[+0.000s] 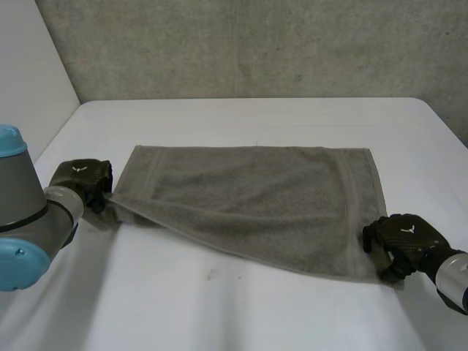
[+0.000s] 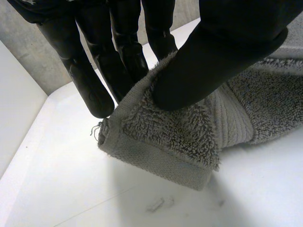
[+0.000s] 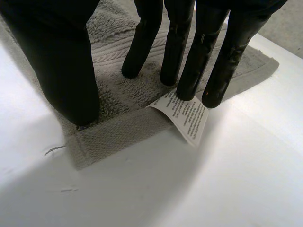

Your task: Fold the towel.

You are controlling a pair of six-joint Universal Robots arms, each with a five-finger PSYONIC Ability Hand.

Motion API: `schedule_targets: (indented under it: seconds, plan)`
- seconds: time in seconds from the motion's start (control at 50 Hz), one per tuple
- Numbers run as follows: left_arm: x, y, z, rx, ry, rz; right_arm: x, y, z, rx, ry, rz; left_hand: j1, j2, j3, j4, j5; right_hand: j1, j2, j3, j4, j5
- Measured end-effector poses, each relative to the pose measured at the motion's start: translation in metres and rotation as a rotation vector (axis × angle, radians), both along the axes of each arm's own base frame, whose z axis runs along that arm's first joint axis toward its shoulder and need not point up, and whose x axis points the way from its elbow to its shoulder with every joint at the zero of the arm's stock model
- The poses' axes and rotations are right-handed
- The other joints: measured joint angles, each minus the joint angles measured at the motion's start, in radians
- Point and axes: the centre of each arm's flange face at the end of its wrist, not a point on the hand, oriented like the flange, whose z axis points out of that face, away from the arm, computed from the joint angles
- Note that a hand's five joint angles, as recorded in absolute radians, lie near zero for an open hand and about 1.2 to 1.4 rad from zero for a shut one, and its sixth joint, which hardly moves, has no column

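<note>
One towel (image 1: 248,197) lies flat on the surface (image 1: 219,307), its long axis running from hand to hand. The left hand (image 1: 80,179) pinches the lifted near-left corner. The right hand (image 1: 402,234) rests straight fingers (image 3: 200,56) on the near-right corner, by one label (image 3: 187,116), grasping nothing.

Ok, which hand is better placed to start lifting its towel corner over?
Probably left. The left hand pinches its bunched corner of the towel between thumb and fingers; the right hand just rests on its corner, flat on the table.
</note>
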Motion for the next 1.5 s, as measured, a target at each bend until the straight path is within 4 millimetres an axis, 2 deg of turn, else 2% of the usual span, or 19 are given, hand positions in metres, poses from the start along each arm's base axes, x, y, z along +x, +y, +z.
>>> schedule_targets:
  seconds: [0.16,0.28,0.54,0.66,0.82,0.9,0.92,1.04,1.18,1.32,1.44,1.5]
  plan:
    - [0.000,0.000,0.000,0.000,0.001,0.000,-0.001,-0.010,0.001,-0.028,0.004,-0.003,0.000,0.000,0.000,0.000,0.000,0.147,0.141,0.124,0.126,0.121]
    - [0.000,0.000,0.000,0.000,0.001,0.001,-0.002,-0.015,0.001,-0.042,0.001,-0.006,0.000,0.000,0.000,0.000,0.000,0.496,0.448,0.416,0.434,0.428]
    - [0.000,0.004,-0.002,0.011,-0.004,-0.001,-0.003,-0.019,0.008,-0.058,-0.002,-0.020,0.000,0.000,0.000,0.000,0.000,0.533,0.480,0.455,0.482,0.482]
    - [-0.002,0.020,-0.004,0.049,-0.019,-0.020,-0.005,-0.022,0.030,-0.085,0.004,-0.029,0.000,0.000,0.000,0.000,0.000,0.534,0.480,0.455,0.483,0.484]
    - [0.003,0.063,0.002,0.146,-0.050,-0.043,-0.006,-0.016,0.077,-0.040,0.011,-0.026,0.000,0.000,0.000,0.000,0.000,0.537,0.480,0.455,0.485,0.486]
    - [0.006,0.076,0.005,0.163,-0.055,-0.044,-0.007,-0.013,0.084,-0.019,0.026,-0.021,0.000,0.000,0.000,0.000,0.000,0.537,0.480,0.455,0.485,0.487]
    - [0.010,0.092,0.011,0.177,-0.060,-0.045,-0.010,-0.009,0.090,0.005,0.053,-0.015,0.000,0.000,0.000,0.000,0.000,0.537,0.480,0.455,0.485,0.487]
    - [0.017,0.124,0.021,0.184,-0.080,-0.059,-0.021,0.003,0.100,0.071,0.148,0.010,0.000,0.000,0.000,0.000,0.000,0.537,0.480,0.455,0.485,0.488]
    - [0.019,0.150,0.029,0.165,-0.135,-0.111,-0.025,0.014,0.106,0.121,0.205,0.052,0.000,0.000,0.000,0.000,0.000,0.537,0.480,0.455,0.485,0.488]
    - [0.014,0.141,0.031,0.136,-0.159,-0.136,-0.027,0.007,0.100,0.132,0.204,0.060,0.000,0.000,0.000,0.000,0.000,0.537,0.480,0.455,0.485,0.489]
    - [0.003,0.102,0.022,0.098,-0.155,-0.136,-0.028,-0.021,0.083,0.161,0.155,0.030,0.000,0.000,0.000,0.000,0.000,0.537,0.480,0.455,0.485,0.490]
    - [-0.006,0.075,0.015,0.078,-0.150,-0.135,-0.025,-0.038,0.074,0.170,0.120,0.010,0.000,0.000,0.000,0.000,0.000,0.537,0.480,0.455,0.485,0.491]
